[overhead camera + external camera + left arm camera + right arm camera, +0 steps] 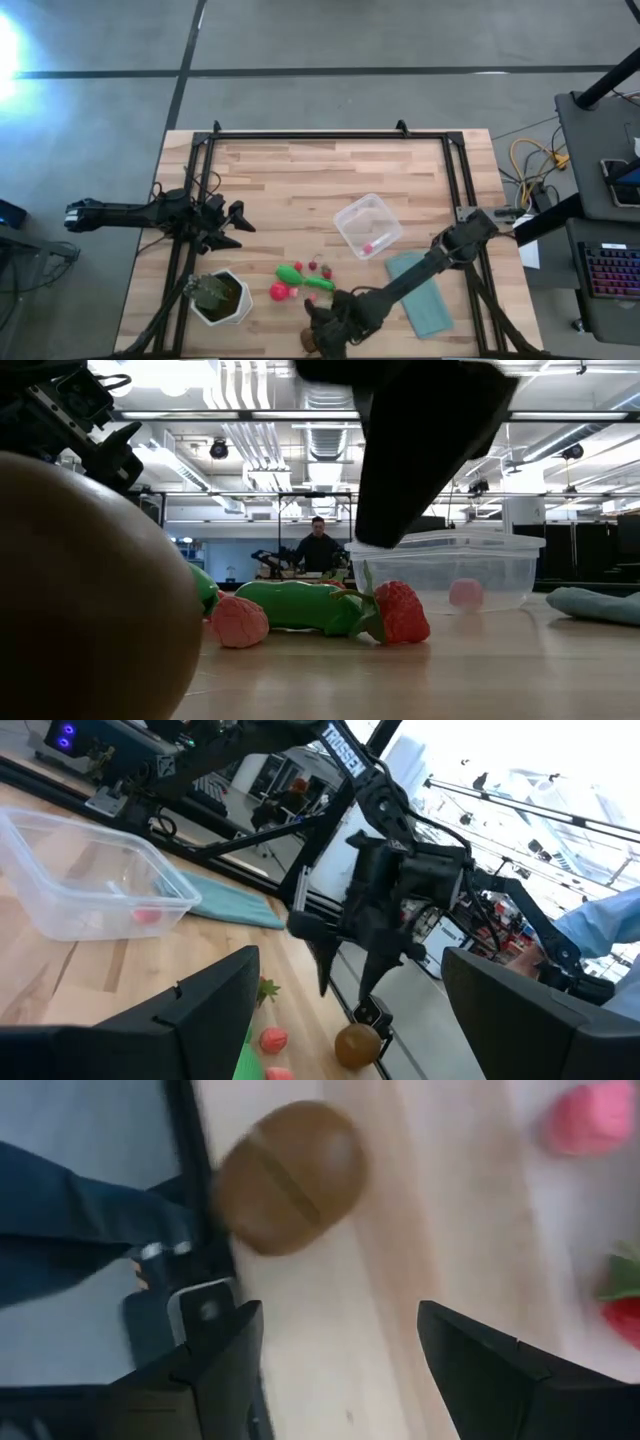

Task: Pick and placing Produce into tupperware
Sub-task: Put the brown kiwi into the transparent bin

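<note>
A brown oval [290, 1177] lies at the table's near edge, and my right gripper [348, 982] hangs open just above it, slanting down and touching nothing. Farther in lie a green piece [300, 275], a pink round one [280, 291], a strawberry [400, 612] and small red berries [313, 266]. The clear tupperware [368, 225] stands right of centre with one pink piece [368, 247] inside. My left gripper [240, 217] waits open at the table's left side.
A teal cloth [425, 295] lies flat near the right front. A white pot with a green plant [220, 297] stands at the left front. Black frame rails [330, 135] run around the table. A person [318, 545] sits far behind.
</note>
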Controlling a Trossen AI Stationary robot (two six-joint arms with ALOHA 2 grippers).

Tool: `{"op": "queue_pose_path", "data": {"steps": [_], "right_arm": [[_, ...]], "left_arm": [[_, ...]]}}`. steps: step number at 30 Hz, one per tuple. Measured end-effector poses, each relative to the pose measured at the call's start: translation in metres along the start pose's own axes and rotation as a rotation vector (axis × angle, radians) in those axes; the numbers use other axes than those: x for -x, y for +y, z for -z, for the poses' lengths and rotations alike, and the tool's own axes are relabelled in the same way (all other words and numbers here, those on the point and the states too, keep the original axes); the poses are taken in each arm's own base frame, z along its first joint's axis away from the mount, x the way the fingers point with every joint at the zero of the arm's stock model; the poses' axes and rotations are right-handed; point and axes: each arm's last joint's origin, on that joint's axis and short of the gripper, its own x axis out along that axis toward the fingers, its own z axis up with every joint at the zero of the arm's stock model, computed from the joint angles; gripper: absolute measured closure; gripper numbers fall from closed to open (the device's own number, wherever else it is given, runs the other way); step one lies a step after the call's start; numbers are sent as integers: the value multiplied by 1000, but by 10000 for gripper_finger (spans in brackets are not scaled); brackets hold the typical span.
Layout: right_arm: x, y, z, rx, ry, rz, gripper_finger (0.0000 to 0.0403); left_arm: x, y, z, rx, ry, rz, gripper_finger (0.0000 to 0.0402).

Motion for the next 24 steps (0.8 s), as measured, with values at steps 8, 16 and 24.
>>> {"op": "queue_pose_path", "data": {"steps": [8, 16, 24], "right_arm": [[0, 4, 10, -70, -68, 120, 145], [10, 6, 7, -171, -107, 132, 145], [17, 7, 4, -184, -145, 161, 145]], "left_arm": [[0, -1, -1, 14, -8, 4, 103], [1, -5, -9, 362, -84, 45, 103], [1, -36, -50, 129, -132, 175, 103]]}}
